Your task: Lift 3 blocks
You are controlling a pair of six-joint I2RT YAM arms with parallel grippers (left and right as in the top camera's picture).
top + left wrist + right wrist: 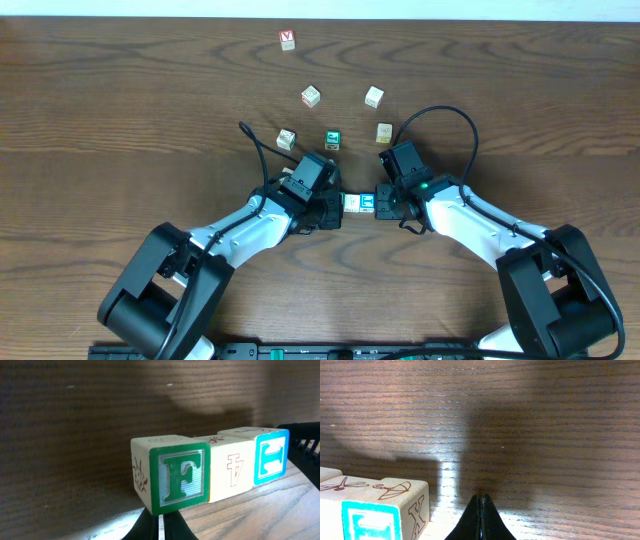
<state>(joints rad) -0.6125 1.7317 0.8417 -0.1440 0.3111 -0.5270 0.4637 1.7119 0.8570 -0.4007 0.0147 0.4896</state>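
Okay, blocks [358,204] look light, rigid, slick; left gripper [159,527] and right gripper [481,510], both pinched shut, should squeeze the row's end faces.

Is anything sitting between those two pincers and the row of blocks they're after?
Nothing visible. The shut left pincer and shut right pincer sit at opposite ends of the three blocks, with no object between. The loose cubes lie apart, beyond them.
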